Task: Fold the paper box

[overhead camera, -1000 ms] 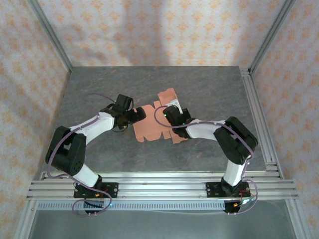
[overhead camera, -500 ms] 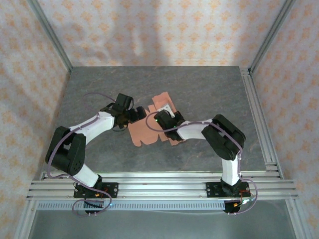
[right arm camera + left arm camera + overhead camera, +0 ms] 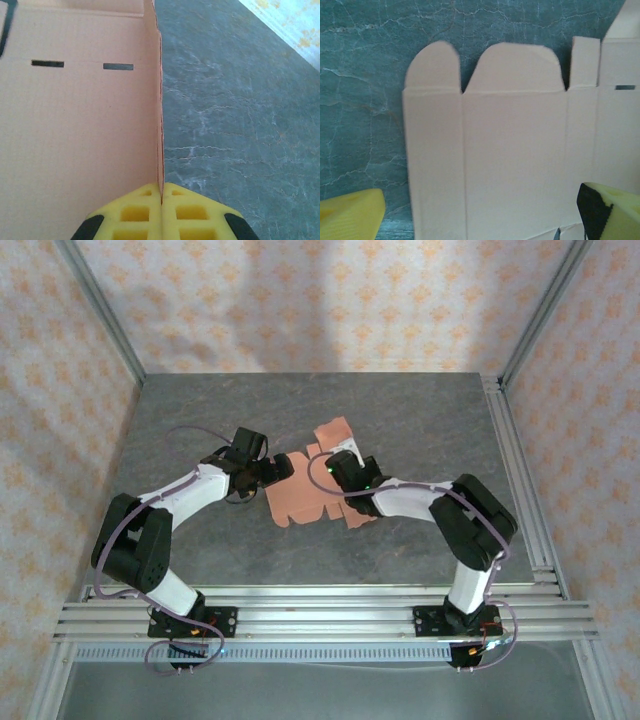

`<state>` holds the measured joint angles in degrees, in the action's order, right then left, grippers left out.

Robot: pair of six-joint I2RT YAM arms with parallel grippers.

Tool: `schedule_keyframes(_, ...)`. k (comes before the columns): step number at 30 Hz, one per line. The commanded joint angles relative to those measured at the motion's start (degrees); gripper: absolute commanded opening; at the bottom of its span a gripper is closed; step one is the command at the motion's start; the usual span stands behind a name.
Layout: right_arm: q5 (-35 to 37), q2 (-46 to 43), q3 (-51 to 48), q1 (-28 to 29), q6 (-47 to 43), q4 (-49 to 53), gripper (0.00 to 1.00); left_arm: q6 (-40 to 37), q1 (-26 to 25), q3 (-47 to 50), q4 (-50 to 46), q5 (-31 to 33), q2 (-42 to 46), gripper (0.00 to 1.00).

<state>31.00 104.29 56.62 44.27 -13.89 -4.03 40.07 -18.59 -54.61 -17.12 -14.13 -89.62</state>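
The paper box (image 3: 300,502) is a flat salmon-orange die-cut sheet lying mid-table between the two arms. In the left wrist view the paper box (image 3: 510,150) shows two rounded flaps pointing away and several creased panels. My left gripper (image 3: 283,468) is at the sheet's left end, open, with its yellow fingers (image 3: 350,215) wide apart on either side of the panels. My right gripper (image 3: 338,465) is at the sheet's far right part. Its fingertips (image 3: 150,200) are shut on a side panel's edge, which stands upright beside the slotted panel (image 3: 75,125).
The grey stone-patterned table (image 3: 400,410) is walled by patterned panels and aluminium posts. A rail (image 3: 520,480) runs along the right edge and more rails (image 3: 320,615) cross the near edge by the arm bases.
Half a second ago the right gripper and the sheet were further left. Both have come back to the right, about where they were a second ago. The left gripper has barely moved.
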Motion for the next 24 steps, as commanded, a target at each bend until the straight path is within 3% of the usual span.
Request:
schedule_keyframes(1, 5.5, 2.7, 3.2, 1.6, -3.0, 1.9, 0.00, -0.3, 0.4, -1.1, -1.1, 0.8, 0.2, 1.00)
schedule_keyframes(4, 1.9, 0.7, 1.9, 0.5, 0.3, 1.0, 0.00, -0.4, 0.4, -0.9, -1.2, 0.7, 0.2, 1.00)
schedule_keyframes(11, -20.7, -9.2, -5.1, -5.6, 6.5, -3.2, 0.00, -1.6, 0.4, -1.9, -0.7, -0.1, 0.5, 1.00)
schedule_keyframes(15, -29.0, -12.1, -7.9, -7.5, 5.9, -5.2, 0.00, -2.3, 0.4, -4.2, -0.6, -1.1, 0.3, 1.00)
schedule_keyframes(24, -32.7, -12.6, -9.6, -8.1, 4.4, -8.1, 0.00, -4.0, 0.4, -10.2, -1.1, -3.2, -2.6, 1.00)
